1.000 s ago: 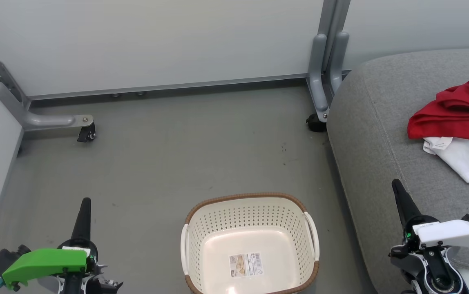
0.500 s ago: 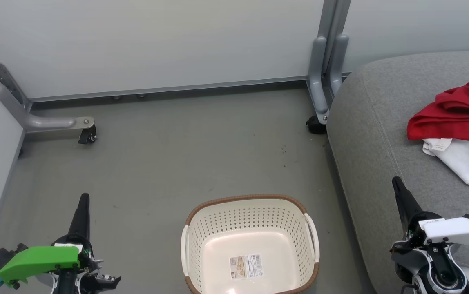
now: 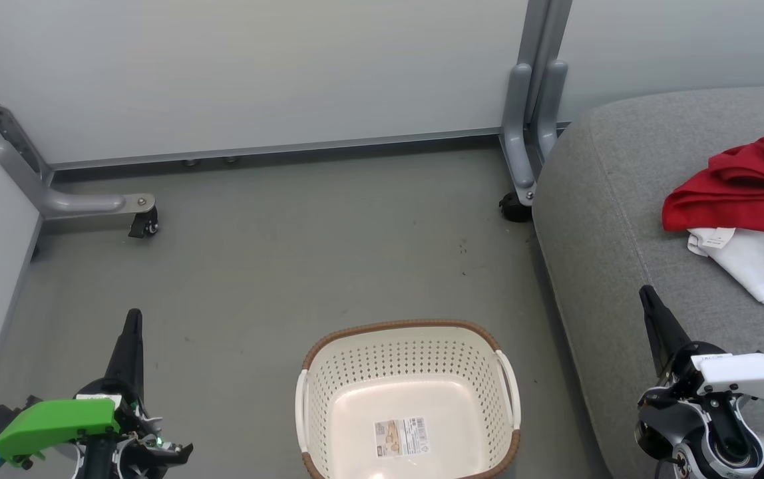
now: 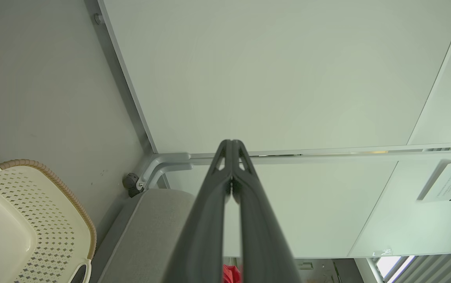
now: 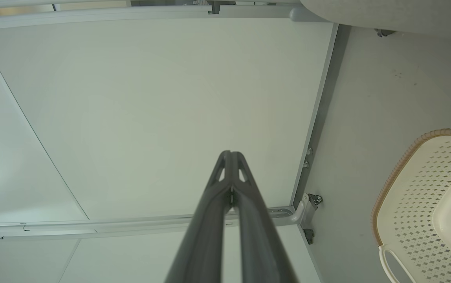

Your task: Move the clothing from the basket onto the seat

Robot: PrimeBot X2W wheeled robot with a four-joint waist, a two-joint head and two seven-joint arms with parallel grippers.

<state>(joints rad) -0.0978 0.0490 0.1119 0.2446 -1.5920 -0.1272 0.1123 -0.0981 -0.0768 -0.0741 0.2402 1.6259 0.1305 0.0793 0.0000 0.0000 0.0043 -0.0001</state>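
Note:
The cream perforated basket (image 3: 408, 399) stands on the floor at the bottom centre, holding nothing but its paper label; it also appears as basket (image 4: 25, 220) and basket (image 5: 426, 212). On the grey seat (image 3: 615, 219) at the right lies the clothing (image 3: 735, 193), a crumpled red garment over a white panel. A red scrap of the clothing (image 4: 231, 274) peeks past the fingers in the left wrist view. My left gripper (image 3: 133, 316) is shut and empty at the lower left, over the floor. My right gripper (image 3: 645, 293) is shut and empty at the lower right, over the seat's front edge.
Pale partition panels (image 3: 255, 66) close off the back and left. Their grey metal feet with castors stand at the left (image 3: 142, 223) and by the seat's corner (image 3: 515, 203). Grey floor (image 3: 302, 253) stretches between the panels and the basket.
The whole head view has shifted slightly, so the camera moved. Both grippers sit a little higher in the picture than a second ago and stay shut.

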